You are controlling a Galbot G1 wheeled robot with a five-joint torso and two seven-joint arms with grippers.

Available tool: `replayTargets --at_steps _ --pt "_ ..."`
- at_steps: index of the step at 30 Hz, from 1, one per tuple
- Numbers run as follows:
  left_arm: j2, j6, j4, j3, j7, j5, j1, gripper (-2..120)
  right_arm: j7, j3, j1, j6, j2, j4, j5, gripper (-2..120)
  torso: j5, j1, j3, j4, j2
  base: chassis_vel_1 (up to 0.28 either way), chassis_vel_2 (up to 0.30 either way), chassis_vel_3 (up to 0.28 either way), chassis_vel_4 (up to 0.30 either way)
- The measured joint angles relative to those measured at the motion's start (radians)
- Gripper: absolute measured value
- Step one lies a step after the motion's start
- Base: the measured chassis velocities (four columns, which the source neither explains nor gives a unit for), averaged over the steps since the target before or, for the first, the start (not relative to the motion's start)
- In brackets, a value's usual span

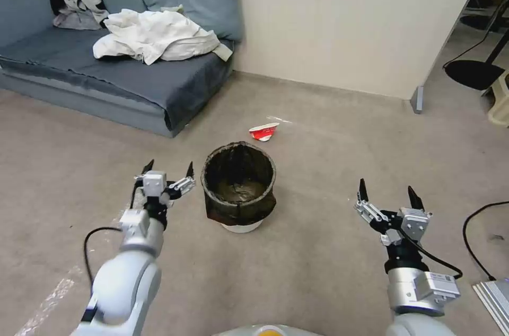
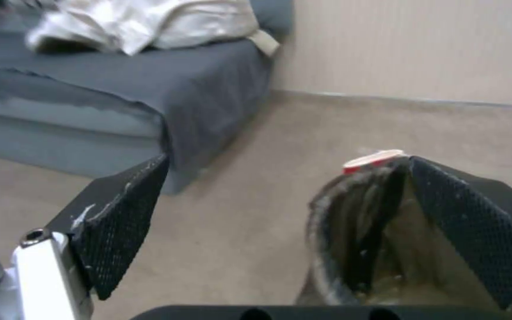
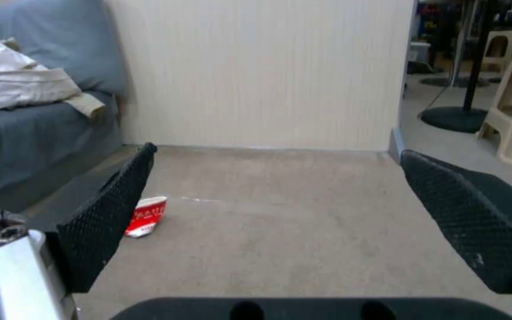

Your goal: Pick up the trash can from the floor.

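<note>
Left hand (image 1: 168, 170) beside trash can (image 1: 239, 186), red cup (image 1: 263, 132) behind.

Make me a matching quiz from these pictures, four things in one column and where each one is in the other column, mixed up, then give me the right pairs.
Things:
1. trash can
2. red and white wrapper
3. white cloth
4. left end effector

Places:
A. heaped on the grey sofa
B. on the floor, beyond the bin, toward the wall
C. open, close beside the bin on the robot's left
D. upright on the floor between the two arms

Pairs: 1-D, 2-B, 3-A, 4-C
</note>
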Motion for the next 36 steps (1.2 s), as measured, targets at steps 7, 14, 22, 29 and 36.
replayTargets --at_steps 7,14,22,29,36 --pt "0.000 0.042 0.072 0.061 -0.017 -0.042 -0.095 100 0.000 0.007 0.031 -0.013 -0.006 -0.024 0.007 100 0.0002 0.000 0.000 0.0001 0.000 0.000 0.000 0.000 0.000" --pt "-0.014 0.078 0.171 0.150 -0.072 -0.067 -0.212 100 0.000 0.009 0.068 -0.038 -0.010 -0.053 0.008 100 -0.0001 0.000 0.000 -0.0003 0.000 0.000 0.000 0.000 0.000" --pt "-0.034 0.163 0.250 0.185 -0.170 -0.116 -0.295 100 0.001 0.024 0.077 -0.042 -0.013 -0.076 0.020 100 0.0002 0.000 0.000 -0.0001 0.000 0.000 0.000 0.000 0.000" --pt "-0.037 0.227 0.332 0.197 -0.216 -0.171 -0.356 100 0.005 0.033 0.075 -0.042 -0.012 -0.084 0.037 100 -0.0001 0.000 0.000 -0.0001 0.000 0.000 0.000 0.000 0.000" --pt "-0.030 0.288 0.449 0.216 -0.227 -0.197 -0.438 100 0.024 0.029 0.082 -0.043 -0.011 -0.092 0.043 100 -0.0001 0.000 0.000 -0.0001 0.000 0.000 0.000 0.000 0.000"
